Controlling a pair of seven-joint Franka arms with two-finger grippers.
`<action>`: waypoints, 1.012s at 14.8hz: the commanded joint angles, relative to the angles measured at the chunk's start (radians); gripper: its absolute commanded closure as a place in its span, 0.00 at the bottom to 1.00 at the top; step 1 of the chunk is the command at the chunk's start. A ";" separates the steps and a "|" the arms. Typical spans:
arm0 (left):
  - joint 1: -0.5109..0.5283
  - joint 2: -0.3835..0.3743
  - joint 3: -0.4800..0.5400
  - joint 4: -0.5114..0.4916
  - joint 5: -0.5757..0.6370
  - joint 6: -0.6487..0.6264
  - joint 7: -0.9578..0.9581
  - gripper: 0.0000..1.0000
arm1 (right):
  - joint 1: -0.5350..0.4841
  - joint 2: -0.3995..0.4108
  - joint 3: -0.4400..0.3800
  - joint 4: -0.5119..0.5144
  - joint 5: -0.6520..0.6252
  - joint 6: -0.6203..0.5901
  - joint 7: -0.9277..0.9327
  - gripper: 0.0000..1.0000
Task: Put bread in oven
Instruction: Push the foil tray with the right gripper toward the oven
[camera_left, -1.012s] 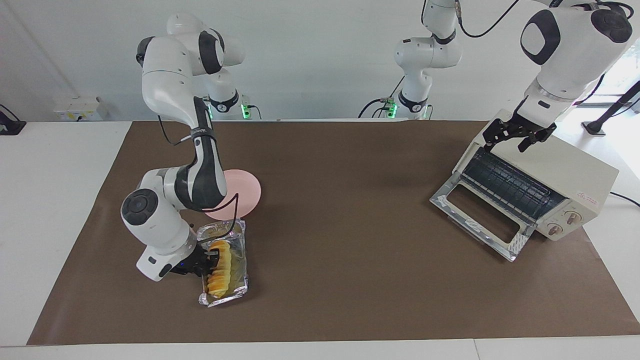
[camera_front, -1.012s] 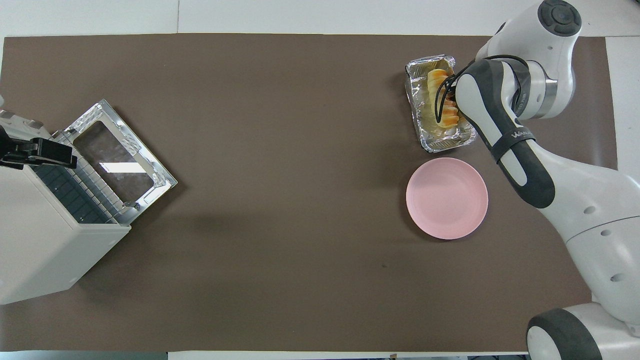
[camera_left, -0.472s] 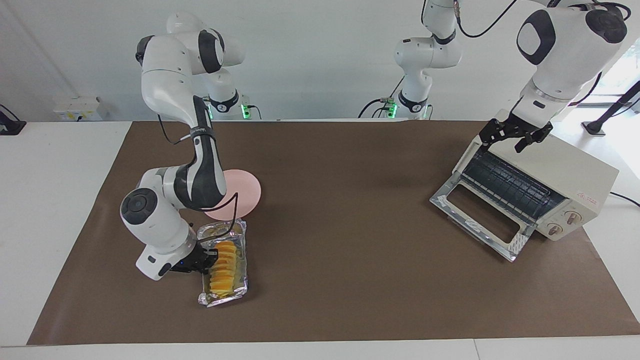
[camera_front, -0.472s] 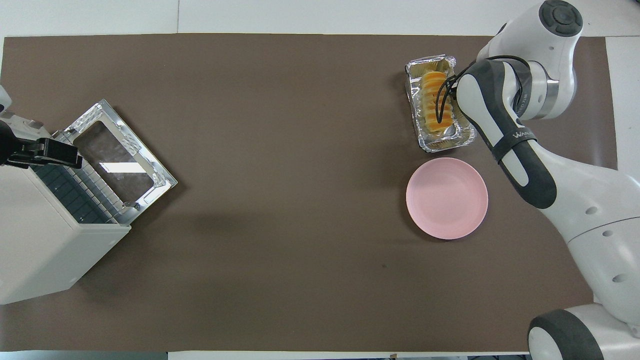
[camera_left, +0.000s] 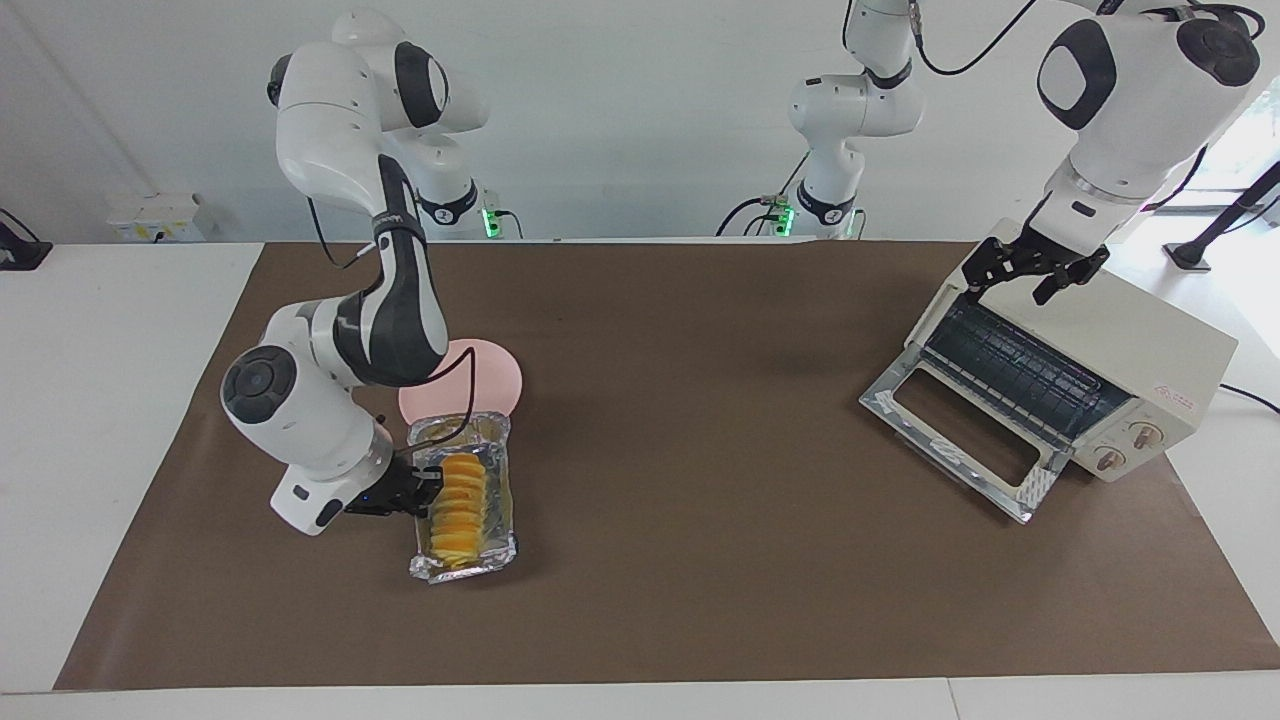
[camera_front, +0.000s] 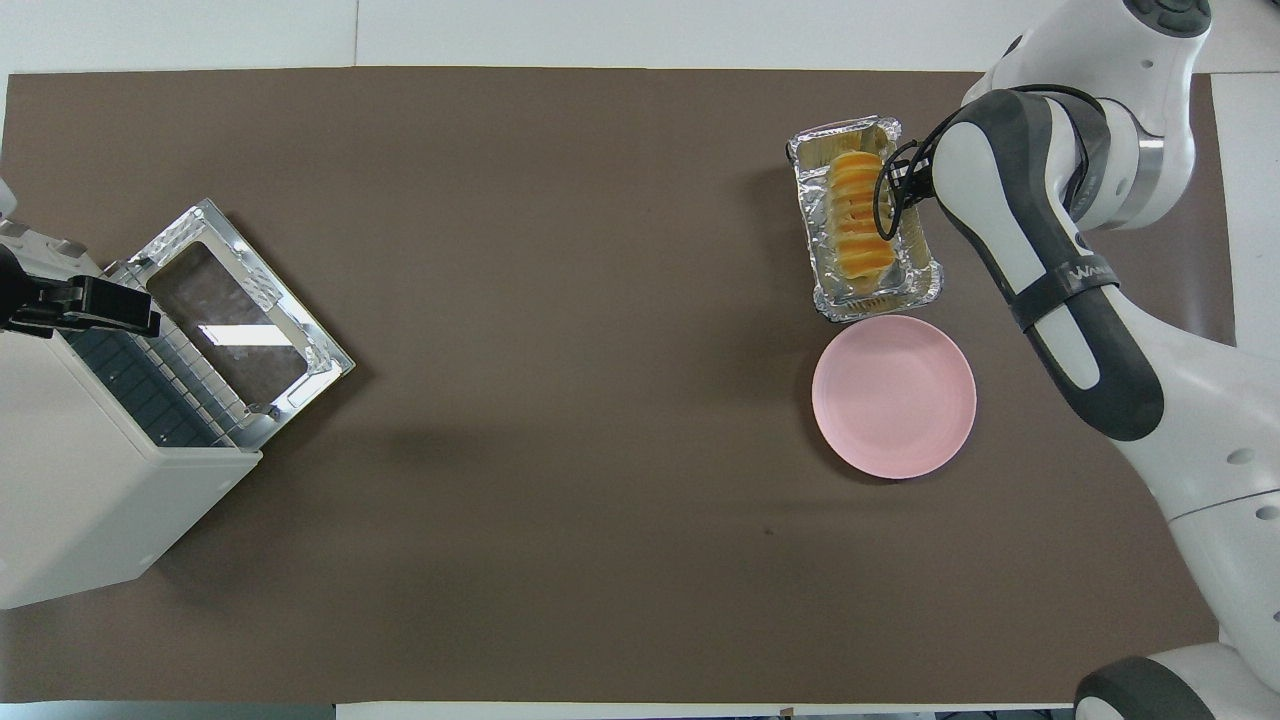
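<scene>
Starting at the robots' end: the left gripper (camera_left: 1030, 278) hangs over the top front edge of the oven (camera_left: 1140, 345), fingers spread apart and holding nothing. It has barely drifted in the last second, so call it waiting. The oven's glass door (camera_left: 955, 440) lies dropped flat on the mat and the dark rack (camera_left: 1020, 370) is bare, so the way in is ready.

Moving out, the pink plate (camera_left: 495, 375) sits at the right arm's end of the table, unmoved.

Farther out again, here's the action! The foil tray (camera_left: 470, 568) has just moved a little. A second ago it lay askew, farther from the plate; now it lies at about the same slant, its near end right up against the plate's edge and shifted a little toward the table's middle. The bread (camera_left: 462, 505) rides inside it (no longer slumped on its side, the slices now stand in a neat ridged row).

The right gripper (camera_left: 428, 490) is at the tray's long wall beside the loaf, fingertips pressed together. Since the tray travels with it, I judge it has pinched the foil rim rather than the bread.

So the carry looks to be beginning, tray and all, with the whole width of the table left to cross. Thin foil may buckle.
</scene>
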 joint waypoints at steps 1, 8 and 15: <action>-0.010 -0.024 0.003 -0.022 -0.006 0.011 0.000 0.00 | 0.066 -0.031 0.004 0.027 0.023 -0.064 0.133 1.00; 0.001 -0.022 0.004 -0.022 -0.005 0.019 0.004 0.00 | 0.351 -0.078 0.001 -0.033 0.008 0.021 0.450 1.00; 0.004 -0.021 0.007 -0.024 -0.003 0.045 0.004 0.00 | 0.480 -0.183 0.003 -0.392 0.008 0.365 0.544 1.00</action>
